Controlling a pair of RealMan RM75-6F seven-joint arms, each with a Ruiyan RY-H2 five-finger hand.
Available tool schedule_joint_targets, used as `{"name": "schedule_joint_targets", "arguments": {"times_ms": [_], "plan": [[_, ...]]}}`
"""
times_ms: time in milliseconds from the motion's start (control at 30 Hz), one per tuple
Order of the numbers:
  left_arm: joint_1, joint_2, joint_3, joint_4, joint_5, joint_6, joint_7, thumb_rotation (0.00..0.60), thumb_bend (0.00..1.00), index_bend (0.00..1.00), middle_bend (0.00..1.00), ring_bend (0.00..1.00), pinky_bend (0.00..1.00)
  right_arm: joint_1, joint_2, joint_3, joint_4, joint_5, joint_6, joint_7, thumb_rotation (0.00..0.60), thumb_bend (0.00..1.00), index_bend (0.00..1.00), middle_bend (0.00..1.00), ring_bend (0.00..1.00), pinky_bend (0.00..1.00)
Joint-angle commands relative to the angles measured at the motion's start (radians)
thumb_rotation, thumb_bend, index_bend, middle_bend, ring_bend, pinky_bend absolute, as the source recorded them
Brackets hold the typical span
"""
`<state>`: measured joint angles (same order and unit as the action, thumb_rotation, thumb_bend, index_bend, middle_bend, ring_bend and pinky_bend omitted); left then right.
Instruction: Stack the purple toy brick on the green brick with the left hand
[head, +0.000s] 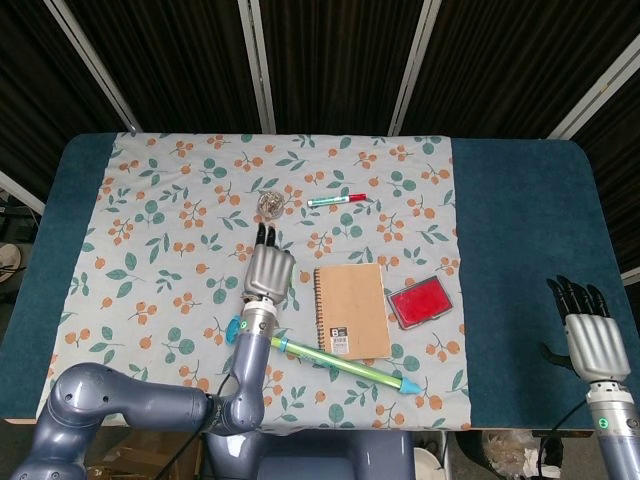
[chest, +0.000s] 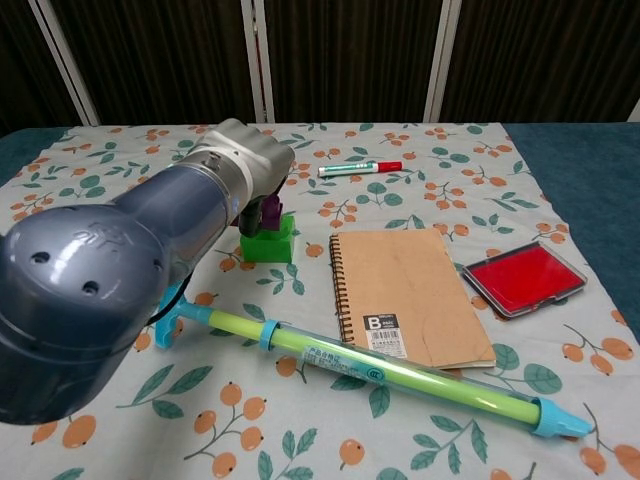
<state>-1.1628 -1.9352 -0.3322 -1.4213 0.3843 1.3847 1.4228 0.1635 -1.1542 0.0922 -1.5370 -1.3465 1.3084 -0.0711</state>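
My left hand (head: 267, 272) (chest: 250, 165) holds the purple toy brick (chest: 270, 213) directly over the green brick (chest: 272, 243). In the chest view the purple brick's underside sits at the green brick's top; whether they touch I cannot tell. The head view hides both bricks under the hand. My right hand (head: 590, 340) is over the table near its right front corner, fingers apart, holding nothing.
A brown spiral notebook (chest: 405, 293) lies right of the green brick, a red stamp pad (chest: 524, 277) beyond it. A long green-and-blue syringe toy (chest: 360, 363) lies diagonally in front. A red-capped marker (chest: 357, 167) and a clump of metal clips (head: 269, 203) lie further back.
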Motion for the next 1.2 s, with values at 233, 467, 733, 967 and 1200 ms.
{"name": "schedule_joint_targets", "arguments": {"times_ms": [233,467,733,967,1200], "plan": [[-0.012,-0.024,-0.006,0.037,0.004,-0.007,0.005,0.600,0.39,0.52,0.50,0.08,0.00,0.002,-0.001,0.002,0.002,0.005,-0.004,-0.001,0.600,0.22,0.03,0.06,0.10,0.00],[-0.018,-0.039,-0.004,0.063,0.008,-0.017,0.012,0.600,0.39,0.52,0.50,0.08,0.00,0.003,-0.001,0.003,0.002,0.009,-0.006,-0.003,0.600,0.22,0.03,0.06,0.10,0.00],[-0.016,-0.062,0.006,0.098,0.013,-0.032,0.012,0.600,0.39,0.53,0.50,0.08,0.00,0.002,0.001,0.002,0.003,0.009,-0.006,-0.001,0.600,0.22,0.03,0.06,0.10,0.00],[-0.009,-0.075,0.015,0.126,0.019,-0.042,0.011,0.600,0.39,0.53,0.50,0.08,0.00,0.002,0.001,0.005,0.002,0.012,-0.005,-0.001,0.600,0.22,0.03,0.06,0.10,0.00],[0.004,-0.087,0.036,0.154,0.032,-0.052,0.014,0.600,0.39,0.53,0.50,0.08,0.00,0.003,0.001,0.004,0.000,0.013,-0.005,-0.006,0.600,0.22,0.03,0.06,0.10,0.00]]}}
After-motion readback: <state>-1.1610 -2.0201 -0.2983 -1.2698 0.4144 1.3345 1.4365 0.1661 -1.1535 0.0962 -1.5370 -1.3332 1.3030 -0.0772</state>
